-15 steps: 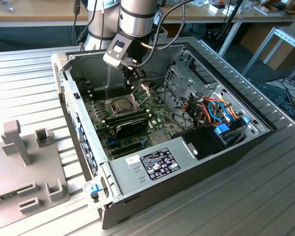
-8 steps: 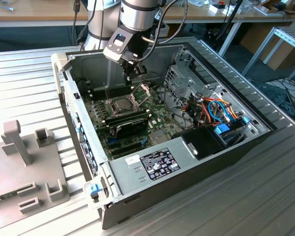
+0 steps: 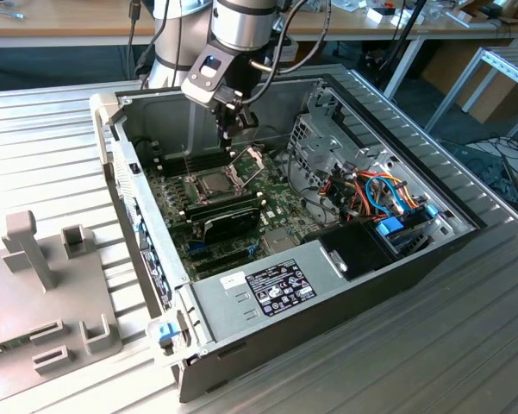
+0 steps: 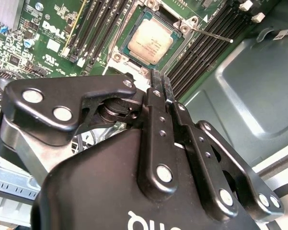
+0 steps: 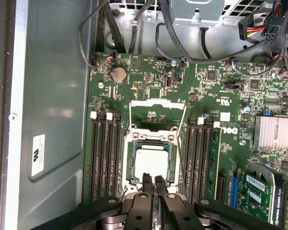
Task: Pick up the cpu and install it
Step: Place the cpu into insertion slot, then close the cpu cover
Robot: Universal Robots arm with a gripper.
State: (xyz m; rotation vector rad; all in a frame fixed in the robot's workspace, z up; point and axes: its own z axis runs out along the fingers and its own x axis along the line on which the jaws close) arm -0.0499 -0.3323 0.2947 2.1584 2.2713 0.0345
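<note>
Workshop, ribbed metal table (image 3: 52,121); open computer case (image 3: 345,285) mid-frame in exterior view, green motherboard (image 3: 280,211) inside. Gripper (image 3: 229,134) upper centre, pressed together, empty. Cpu (image 3: 214,182) centre-left, lying in socket (image 5: 130,165): likely light, stiff, slick-topped, fragile; grip opposite edges

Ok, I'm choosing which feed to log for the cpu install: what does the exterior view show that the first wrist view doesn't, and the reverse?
Exterior view: the arm, the slatted table and grey fixtures standing on it at that view's left.
First wrist view: a coin battery on the board and a white sticker on the case wall.
Both: the cpu lying in its open socket, memory slots on either side, and the claw close by the cpu.
</note>
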